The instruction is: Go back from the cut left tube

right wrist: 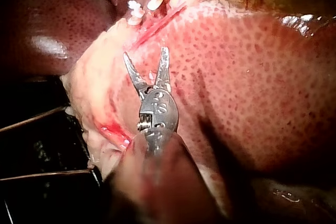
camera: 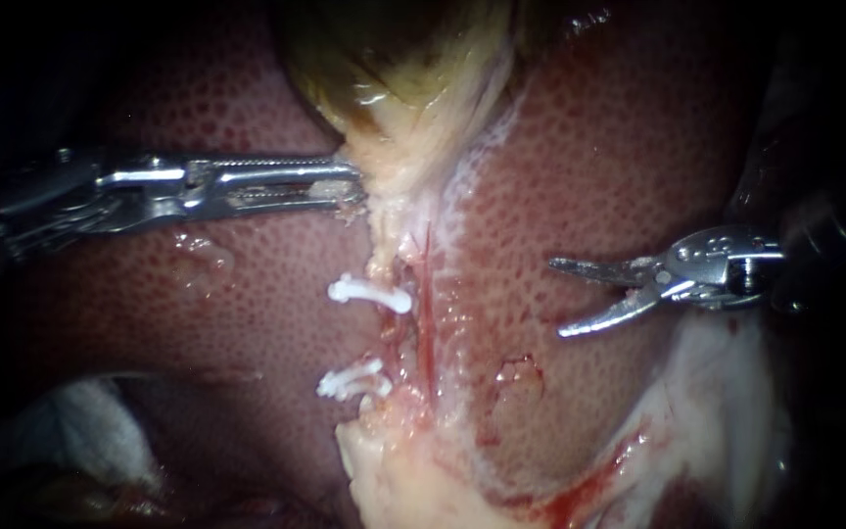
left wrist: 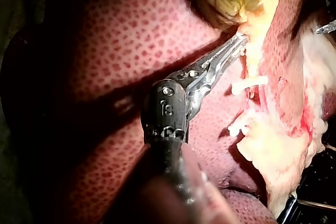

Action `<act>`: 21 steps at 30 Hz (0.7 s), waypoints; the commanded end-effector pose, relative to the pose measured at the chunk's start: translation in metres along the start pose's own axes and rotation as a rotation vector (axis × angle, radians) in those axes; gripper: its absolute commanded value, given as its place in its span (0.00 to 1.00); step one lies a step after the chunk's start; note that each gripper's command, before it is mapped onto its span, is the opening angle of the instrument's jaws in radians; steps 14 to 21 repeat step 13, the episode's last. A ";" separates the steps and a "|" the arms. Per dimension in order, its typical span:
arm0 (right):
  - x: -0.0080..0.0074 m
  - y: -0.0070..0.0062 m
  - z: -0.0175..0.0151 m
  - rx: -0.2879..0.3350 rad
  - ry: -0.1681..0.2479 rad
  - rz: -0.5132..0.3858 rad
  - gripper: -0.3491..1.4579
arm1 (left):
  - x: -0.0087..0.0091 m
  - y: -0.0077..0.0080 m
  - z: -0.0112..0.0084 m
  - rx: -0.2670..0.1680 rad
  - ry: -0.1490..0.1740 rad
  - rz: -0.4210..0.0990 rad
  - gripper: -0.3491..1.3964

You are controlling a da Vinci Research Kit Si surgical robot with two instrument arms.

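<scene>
My left instrument (camera: 345, 186) comes in from the left, its long jaws shut on the pale lower end of the yellow-green gallbladder (camera: 394, 69). Below that grip, a white clip (camera: 371, 294) crosses the left tube (camera: 389, 338), and lower clips (camera: 350, 382) sit on it near the pale fat. A thin red tube (camera: 426, 323) runs just right of them. My right instrument (camera: 557, 298) hovers over the liver (camera: 589, 147), well to the right of the clips, its curved jaws open and empty. The right wrist view shows the same open jaws (right wrist: 146, 53), short of the clips (right wrist: 135, 6).
Pale fatty tissue (camera: 394, 470) with red streaks lies below the clips and along the liver's right edge. White gauze (camera: 90, 431) sits at the lower left. In the left wrist view, the tip of my right instrument (left wrist: 325, 27) shows beyond the tissue.
</scene>
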 end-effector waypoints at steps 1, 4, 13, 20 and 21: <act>0.0000 0.0000 0.0000 0.000 0.000 0.000 0.98 | -0.0001 0.0000 0.0000 0.003 -0.003 0.000 0.00; 0.0001 -0.0001 0.0001 0.003 0.001 0.001 0.98 | -0.0001 0.0000 0.0000 0.003 -0.003 0.000 0.00; 0.0004 -0.0002 0.0003 0.008 0.005 0.001 0.98 | -0.0001 0.0000 -0.0001 0.003 -0.003 0.000 0.00; 0.0004 -0.0002 0.0003 0.008 0.005 0.001 0.98 | -0.0001 0.0000 -0.0001 0.003 -0.003 0.000 0.00; 0.0004 -0.0002 0.0003 0.008 0.005 0.001 0.98 | -0.0001 0.0000 -0.0001 0.003 -0.003 0.000 0.00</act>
